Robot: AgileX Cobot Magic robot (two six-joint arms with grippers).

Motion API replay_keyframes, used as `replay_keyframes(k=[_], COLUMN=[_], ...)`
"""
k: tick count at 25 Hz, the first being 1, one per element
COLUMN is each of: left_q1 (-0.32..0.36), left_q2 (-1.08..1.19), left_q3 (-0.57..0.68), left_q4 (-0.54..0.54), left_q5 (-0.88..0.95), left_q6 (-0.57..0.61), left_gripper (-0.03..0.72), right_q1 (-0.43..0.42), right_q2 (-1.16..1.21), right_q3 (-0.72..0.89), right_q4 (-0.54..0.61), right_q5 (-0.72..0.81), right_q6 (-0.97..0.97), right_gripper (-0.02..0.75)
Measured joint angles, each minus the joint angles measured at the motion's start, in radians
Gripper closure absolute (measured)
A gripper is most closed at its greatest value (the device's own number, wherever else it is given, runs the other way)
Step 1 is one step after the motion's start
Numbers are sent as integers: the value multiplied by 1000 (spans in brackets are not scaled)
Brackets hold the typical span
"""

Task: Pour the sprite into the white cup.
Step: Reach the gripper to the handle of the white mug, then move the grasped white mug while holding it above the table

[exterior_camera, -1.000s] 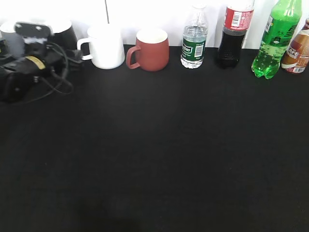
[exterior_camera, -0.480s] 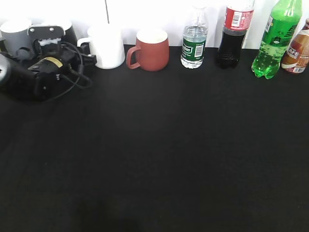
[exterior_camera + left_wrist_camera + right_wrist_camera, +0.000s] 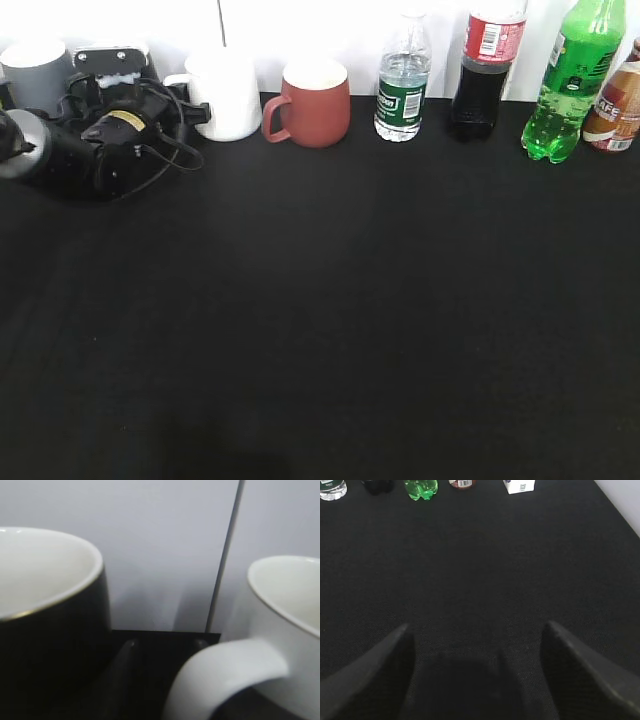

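The sprite (image 3: 570, 85) stands upright at the back right; its lobed base also shows at the top of the right wrist view (image 3: 421, 487). The white cup (image 3: 225, 95) stands at the back left with its handle pointing left. My left gripper (image 3: 192, 108) is at that handle. In the left wrist view the cup (image 3: 292, 625) is on the right. Its handle (image 3: 225, 675) lies over the right finger of my partly closed left gripper (image 3: 165, 644). My right gripper (image 3: 476, 626) is open and empty over bare black cloth, out of the exterior view.
Along the back wall stand a grey mug (image 3: 35, 72), a brick-red mug (image 3: 315, 100), a water bottle (image 3: 403, 85), a cola bottle (image 3: 485, 70) and a brown bottle (image 3: 615, 105). A black mug (image 3: 45, 615) stands close on the left of my left gripper. A white box (image 3: 519, 485) lies at the far right.
My left arm has moved back and to the right, bringing its gripper up to the white cup's handle. The bottles and brick-red mug have not moved, but the white cup has shifted slightly to the right.
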Motion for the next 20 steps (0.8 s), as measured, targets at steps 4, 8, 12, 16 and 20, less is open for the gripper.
replay_keyframes(k=[4,8,12,16,20], left_q1=[-1,-1,0,-2,-2], left_q2=[3,6,23,36,15], left_q3=[-5,-5,-8,-8,11], left_q4=[2,8,48,66,28], left_q5=[-16,-47,-70,-119,-158], left_q6=[1,2,8,20,72], left_gripper=[445,531,642,646,646], right_q1=[0,0,0,0,0], right_q2=[0,0,0,0,0], right_q3=[0,0,0,0,0], right_q4=[0,0,0,0,0], right_q5=[0,0,0,0,0], right_q6=[1,1,1,1,1], right_gripper=[152,152,152,152,152])
